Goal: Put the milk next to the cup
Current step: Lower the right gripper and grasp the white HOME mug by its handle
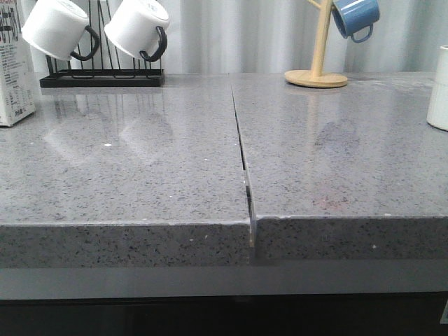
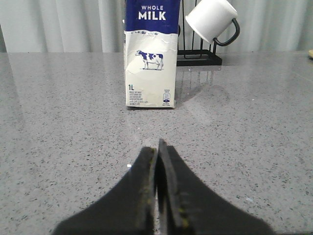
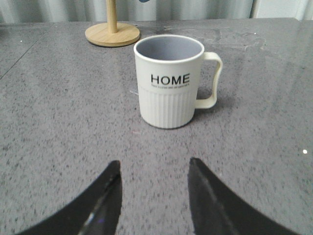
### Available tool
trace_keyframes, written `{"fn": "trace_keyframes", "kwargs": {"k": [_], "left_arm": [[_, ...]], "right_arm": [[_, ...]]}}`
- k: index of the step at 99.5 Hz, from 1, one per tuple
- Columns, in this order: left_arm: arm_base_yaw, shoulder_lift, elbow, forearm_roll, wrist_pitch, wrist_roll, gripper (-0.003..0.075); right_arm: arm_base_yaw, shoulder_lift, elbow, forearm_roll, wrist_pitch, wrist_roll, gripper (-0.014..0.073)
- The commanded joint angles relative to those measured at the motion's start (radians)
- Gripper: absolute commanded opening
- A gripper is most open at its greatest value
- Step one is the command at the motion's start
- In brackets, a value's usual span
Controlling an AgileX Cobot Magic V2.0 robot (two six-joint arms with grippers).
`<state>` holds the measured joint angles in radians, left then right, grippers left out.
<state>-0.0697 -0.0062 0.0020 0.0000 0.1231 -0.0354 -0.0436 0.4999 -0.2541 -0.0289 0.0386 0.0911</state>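
Pretty much nothing is done yet: the milk is parked at the worktop's far left, the cup way off right. Left tool is pinched closed and empty, right tool spread open.

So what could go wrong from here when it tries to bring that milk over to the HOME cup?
The milk is tall and narrow, and the left gripper is shut in front of it; if it moves in without opening, it could knock the carton over. The milk stands at the far left of the counter and the cup at the far right, so the carry is long and crosses the seam between the slabs. Set down too close, the milk may bump the cup.
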Motion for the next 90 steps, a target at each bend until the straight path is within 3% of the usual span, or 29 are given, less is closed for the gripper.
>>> {"fn": "trace_keyframes", "kwargs": {"k": [1,21,42,62,90], "left_arm": [[0.002,-0.031,0.040,-0.012,-0.083,-0.005,-0.0020],[0.002,-0.031,0.040,-0.012,-0.083,-0.005,-0.0021],[0.002,-0.031,0.040,-0.012,-0.083,-0.005,-0.0021],[0.002,-0.031,0.040,-0.012,-0.083,-0.005,-0.0020],[0.002,-0.031,0.040,-0.012,-0.083,-0.005,-0.0021]], "right_arm": [[-0.030,0.059,-0.052,-0.003,-0.136,-0.008,0.0339],[-0.165,0.188,-0.081,-0.003,-0.259,-0.008,0.0339],[-0.231,0.355,-0.112,-0.003,-0.433,-0.009,0.0339],[-0.251,0.543,-0.167,-0.003,-0.547,-0.009,0.0339],[-0.248,0.736,-0.251,-0.054,-0.565,-0.009,0.0339]]}}
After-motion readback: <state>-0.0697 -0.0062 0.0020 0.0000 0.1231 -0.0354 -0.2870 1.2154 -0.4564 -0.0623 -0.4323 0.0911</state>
